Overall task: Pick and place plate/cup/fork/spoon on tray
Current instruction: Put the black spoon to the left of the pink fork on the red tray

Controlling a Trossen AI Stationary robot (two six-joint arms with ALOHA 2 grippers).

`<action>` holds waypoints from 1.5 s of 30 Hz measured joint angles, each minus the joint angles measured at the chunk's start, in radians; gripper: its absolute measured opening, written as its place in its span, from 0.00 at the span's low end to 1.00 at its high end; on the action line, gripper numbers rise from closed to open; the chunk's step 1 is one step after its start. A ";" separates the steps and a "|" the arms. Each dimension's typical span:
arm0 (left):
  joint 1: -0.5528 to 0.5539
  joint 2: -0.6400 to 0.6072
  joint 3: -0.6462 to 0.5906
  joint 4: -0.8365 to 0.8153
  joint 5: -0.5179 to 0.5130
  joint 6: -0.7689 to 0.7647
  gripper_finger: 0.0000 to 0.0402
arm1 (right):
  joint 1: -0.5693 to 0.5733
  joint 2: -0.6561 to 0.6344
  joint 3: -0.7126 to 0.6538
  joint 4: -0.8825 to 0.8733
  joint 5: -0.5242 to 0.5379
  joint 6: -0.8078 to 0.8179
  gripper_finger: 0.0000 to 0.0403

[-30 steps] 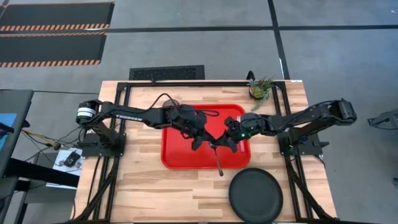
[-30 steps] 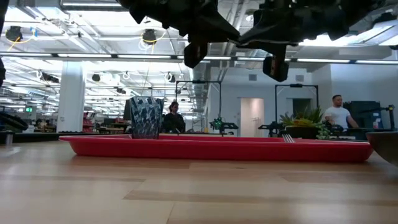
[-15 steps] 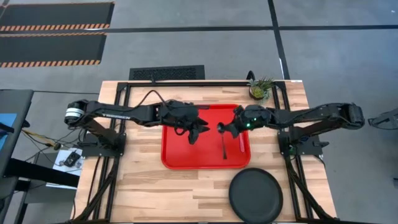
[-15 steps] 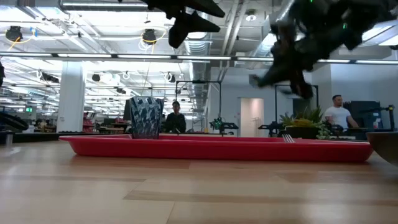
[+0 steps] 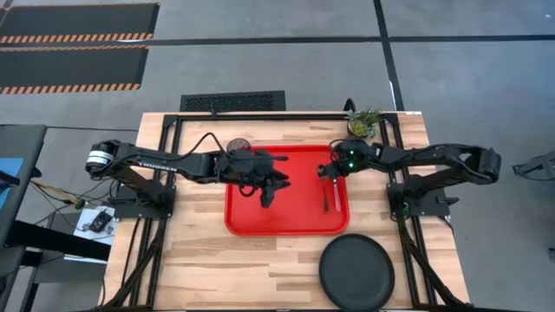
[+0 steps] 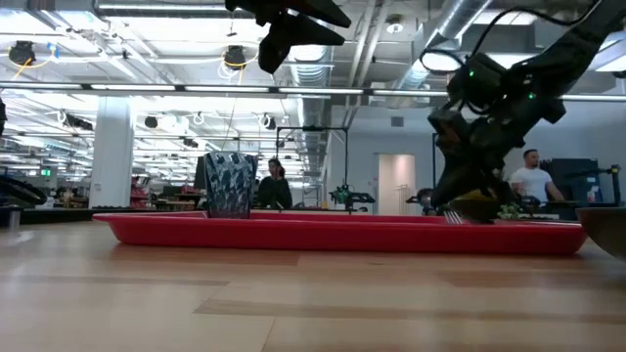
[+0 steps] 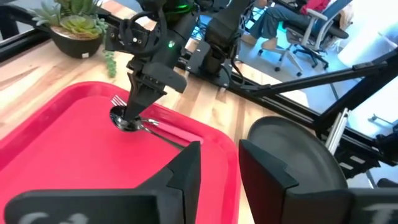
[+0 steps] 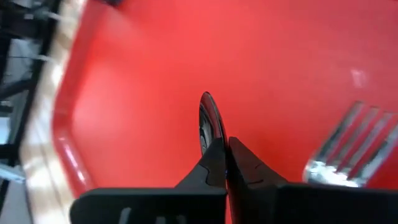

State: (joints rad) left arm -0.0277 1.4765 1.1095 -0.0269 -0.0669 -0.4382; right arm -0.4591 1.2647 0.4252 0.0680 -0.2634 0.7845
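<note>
The red tray point(image 5: 277, 212) lies at the table's middle. The dark cup point(image 5: 238, 146) stands upright in its far left corner. The fork point(image 5: 337, 196) lies along its right side, and the spoon point(image 5: 326, 198) lies just left of it. My right gripper point(image 5: 328, 173) is low over the tray's far right part, shut on the spoon. My left gripper point(image 7: 221, 169) hangs open and holding nothing above the tray's middle point(image 5: 269, 189). The black plate point(image 5: 356, 272) rests on the table, at the near right of the tray. My right gripper pinches the spoon between its two fingers just behind the bowl point(image 8: 210, 124), which sticks out past the fingertips on edge. The fingers slant down from the table's right. The bowl point(image 7: 124, 119) is down at the tray floor, and the handle point(image 7: 163, 132) runs toward the near edge.
A small potted plant point(image 5: 362, 123) stands at the table's far right, just beyond the tray. Dark frame rails point(image 5: 408, 251) run along both sides of the table. Bare wood lies at the near left point(image 5: 217, 269).
My right gripper has carried the spoon toward the far edge and down. The spoon first stuck out over the tray's near rim; now it lies inside the tray beside the fork. My left gripper has drawn away from the spoon, upward and a little toward the table's left.
</note>
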 joint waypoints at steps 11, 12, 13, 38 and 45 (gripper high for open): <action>0.000 0.000 0.000 -0.005 -0.001 -0.021 0.21 | -0.015 0.098 0.000 0.002 -0.001 0.006 0.07; 0.000 0.000 0.000 -0.005 -0.001 -0.025 0.21 | -0.016 0.100 0.000 -0.007 0.004 0.009 0.08; 0.000 0.000 0.000 -0.006 -0.001 -0.026 0.21 | -0.016 0.099 0.000 -0.012 0.012 0.010 0.10; 0.000 0.001 0.000 -0.015 -0.001 -0.028 0.21 | -0.021 0.098 0.000 -0.031 0.090 0.030 0.17; 0.000 0.001 0.000 -0.017 -0.001 -0.027 0.21 | -0.021 0.098 0.000 -0.031 0.090 0.030 0.17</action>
State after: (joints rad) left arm -0.0280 1.4773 1.1095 -0.0435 -0.0681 -0.4656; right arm -0.4805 1.3632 0.4248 0.0369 -0.1738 0.8146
